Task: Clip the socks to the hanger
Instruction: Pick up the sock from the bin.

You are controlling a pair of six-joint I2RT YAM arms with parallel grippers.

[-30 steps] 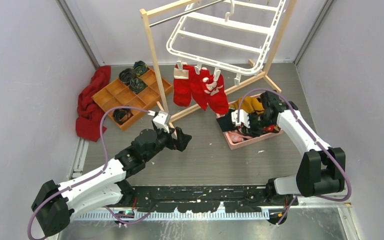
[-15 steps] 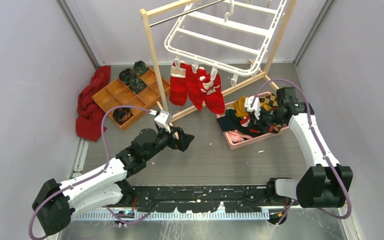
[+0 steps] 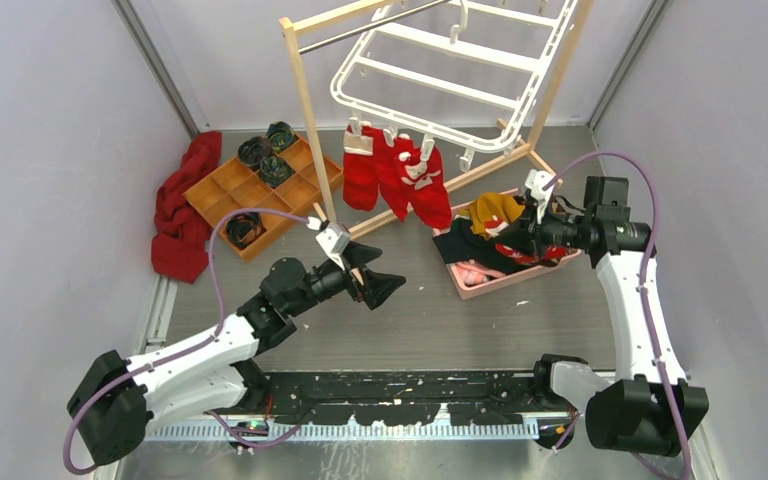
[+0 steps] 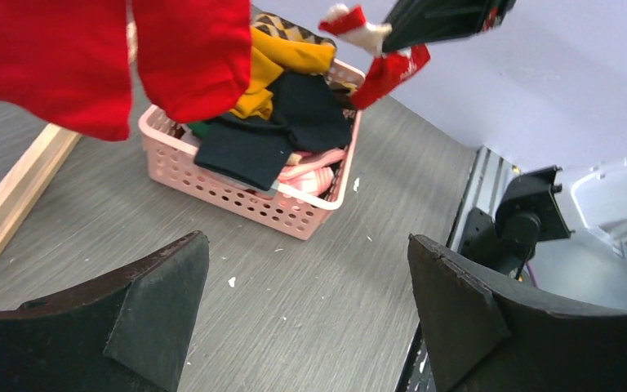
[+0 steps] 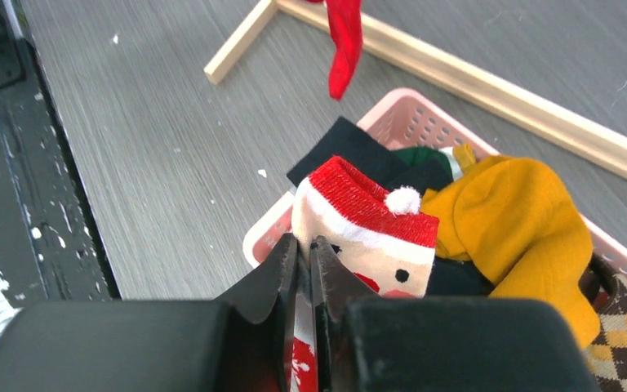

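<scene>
The white hanger (image 3: 440, 80) hangs from a wooden rack at the back. Red socks (image 3: 395, 180) hang clipped to its near edge; they also show in the left wrist view (image 4: 114, 57). My right gripper (image 3: 520, 232) is shut on a red and white Santa-face sock (image 5: 367, 229) and holds it above the pink basket (image 3: 505, 282). That sock also shows in the left wrist view (image 4: 375, 57). My left gripper (image 3: 372, 275) is open and empty, high over the table left of the basket (image 4: 245, 196).
The pink basket holds mustard (image 5: 522, 220), black and checkered garments. The wooden rack's base bars (image 3: 440, 195) lie on the table behind it. A wooden compartment tray (image 3: 260, 185) and a dark red cloth (image 3: 180, 205) sit at the back left.
My right gripper has lifted the Santa sock out of the basket and moved almost straight up. My left gripper has moved a little right towards the basket.
</scene>
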